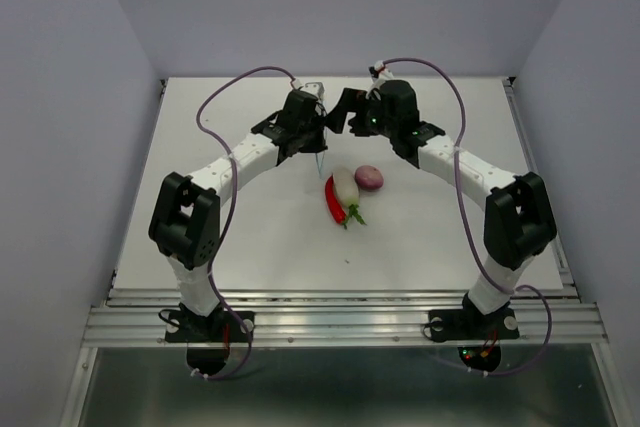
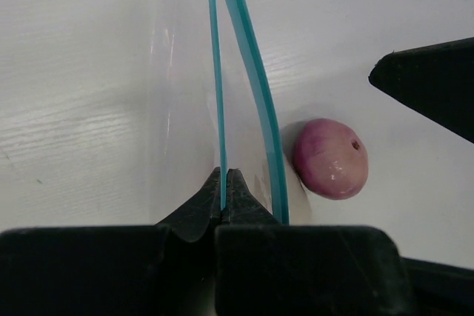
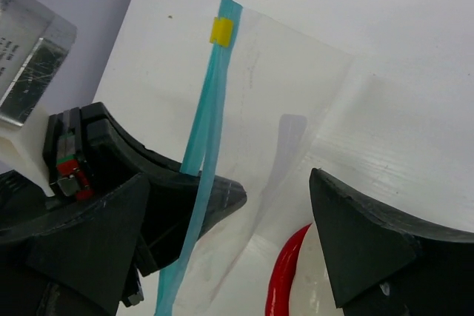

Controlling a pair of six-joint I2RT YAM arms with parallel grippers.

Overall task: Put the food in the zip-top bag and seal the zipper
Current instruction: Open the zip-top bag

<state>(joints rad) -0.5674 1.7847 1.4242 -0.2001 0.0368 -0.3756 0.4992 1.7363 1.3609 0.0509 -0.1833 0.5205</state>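
The left gripper [image 2: 224, 192] was found clamped on one lip of the zipper [image 2: 255, 94] of the zip-top bag [image 3: 289, 101]. The right gripper [image 3: 275, 220] was held wide apart, facing it. The food [image 1: 346, 187] was noted just beside both, unbagged.

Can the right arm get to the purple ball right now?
Likely yes: the right gripper is open and empty, and the purple ball lies uncovered on the table. The bag hangs in front of the gripper, but not between it and the ball.
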